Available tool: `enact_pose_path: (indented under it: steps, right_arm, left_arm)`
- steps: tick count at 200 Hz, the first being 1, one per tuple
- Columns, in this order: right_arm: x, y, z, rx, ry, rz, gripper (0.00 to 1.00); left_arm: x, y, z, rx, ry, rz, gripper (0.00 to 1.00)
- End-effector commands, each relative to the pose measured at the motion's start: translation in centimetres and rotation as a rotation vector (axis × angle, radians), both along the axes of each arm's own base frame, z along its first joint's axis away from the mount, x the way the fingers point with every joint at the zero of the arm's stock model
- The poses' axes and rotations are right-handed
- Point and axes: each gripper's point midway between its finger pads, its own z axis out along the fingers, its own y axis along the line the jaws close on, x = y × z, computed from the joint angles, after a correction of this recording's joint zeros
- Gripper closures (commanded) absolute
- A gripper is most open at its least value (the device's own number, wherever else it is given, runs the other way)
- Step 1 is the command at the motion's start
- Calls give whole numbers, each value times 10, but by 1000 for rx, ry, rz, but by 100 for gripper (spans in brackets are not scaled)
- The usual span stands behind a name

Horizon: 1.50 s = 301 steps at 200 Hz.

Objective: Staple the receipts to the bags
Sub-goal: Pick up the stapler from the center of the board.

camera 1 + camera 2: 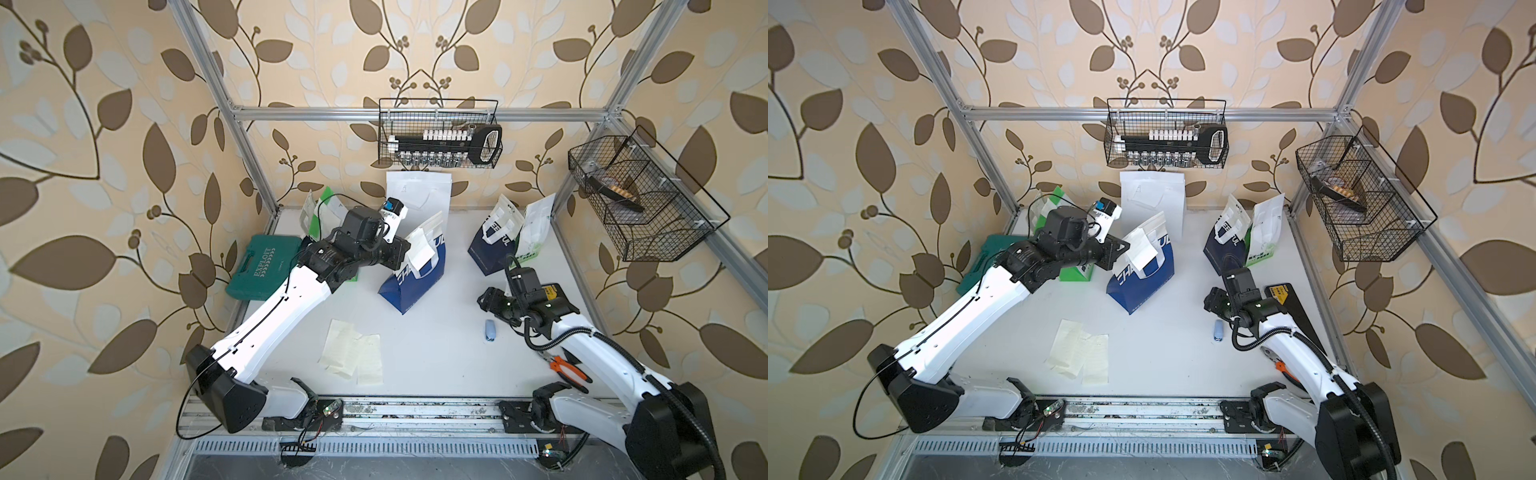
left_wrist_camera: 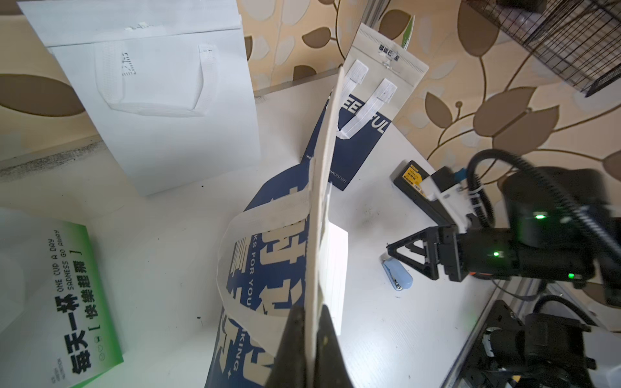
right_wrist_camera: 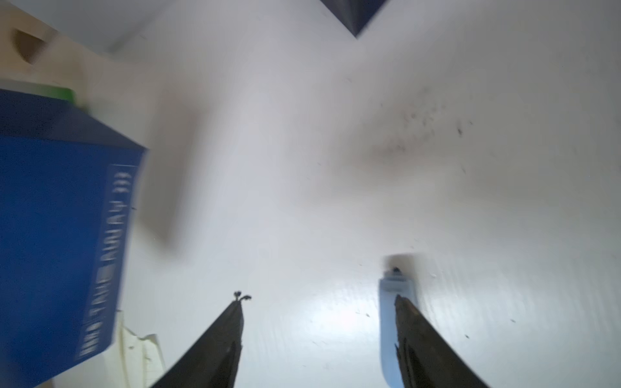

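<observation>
My left gripper point(image 1: 409, 246) point(image 2: 311, 307) is shut on the cream top edge of the blue-and-white bag point(image 1: 411, 286) point(image 2: 268, 268), which stands tilted mid-table. A receipt point(image 1: 420, 249) point(image 2: 336, 265) lies flat against that edge, and its lower end reaches in behind one finger. More receipts point(image 1: 353, 351) point(image 1: 1079, 351) lie loose near the front of the table. The light-blue stapler point(image 1: 491, 331) point(image 3: 389, 322) rests on the table. My right gripper point(image 1: 484, 301) point(image 3: 318, 298) hovers over it, open and holding nothing, with one fingertip just above the stapler.
A white bag point(image 1: 417, 191) leans on the back wall. A navy bag point(image 1: 490, 245) and a green-and-white bag point(image 1: 536, 232) stand at the right, another green one point(image 1: 322, 208) behind my left arm. Teal case point(image 1: 262, 266), orange pliers point(image 1: 567, 370) and wire baskets point(image 1: 440, 133) border the table.
</observation>
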Motion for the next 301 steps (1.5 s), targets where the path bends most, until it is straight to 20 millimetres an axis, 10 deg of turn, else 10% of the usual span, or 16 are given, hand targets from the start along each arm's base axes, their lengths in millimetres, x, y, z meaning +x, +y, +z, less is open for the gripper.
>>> enact_pose_path:
  steps: [1, 301]
  right_arm:
    - [-18, -18, -12, -126, 135, 22, 30]
    - [-12, -10, -67, -321, 403, 184, 80]
  left_arm:
    - [-9, 7, -5, -26, 36, 42, 100]
    - [-20, 4, -6, -43, 39, -5, 100]
